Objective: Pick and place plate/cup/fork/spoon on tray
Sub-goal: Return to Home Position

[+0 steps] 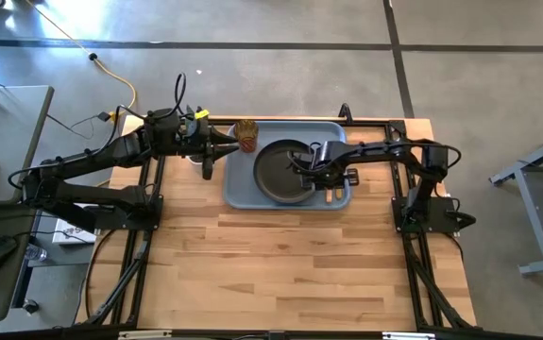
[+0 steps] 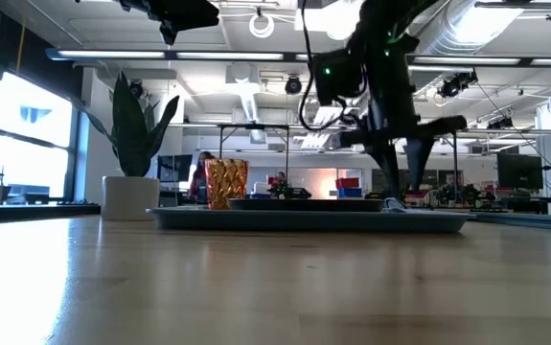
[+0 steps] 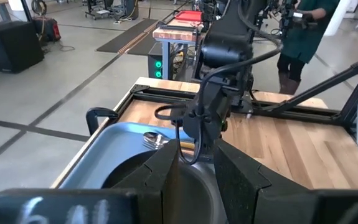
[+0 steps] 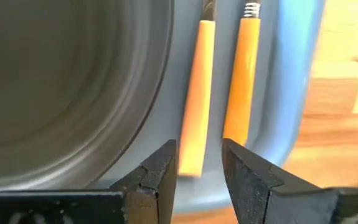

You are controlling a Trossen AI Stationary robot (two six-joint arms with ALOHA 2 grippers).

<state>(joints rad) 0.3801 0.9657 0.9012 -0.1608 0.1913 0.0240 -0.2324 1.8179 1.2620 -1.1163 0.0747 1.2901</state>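
Cutlery placement closes out my run: my right gripper (image 4: 198,163), fingers parted, hangs over two orange handles beside one plate (image 1: 283,170) on one tray (image 1: 243,194); which is fork or spoon, I cannot tell. Next, I judge, lift clear. One cup (image 1: 246,134) stands at the tray's corner near my left gripper (image 3: 196,168), fingers apart.

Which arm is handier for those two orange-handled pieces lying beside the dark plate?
Right. The right gripper hangs open directly over the orange handles on the tray. The left gripper is on the other side of the plate, by the cup.
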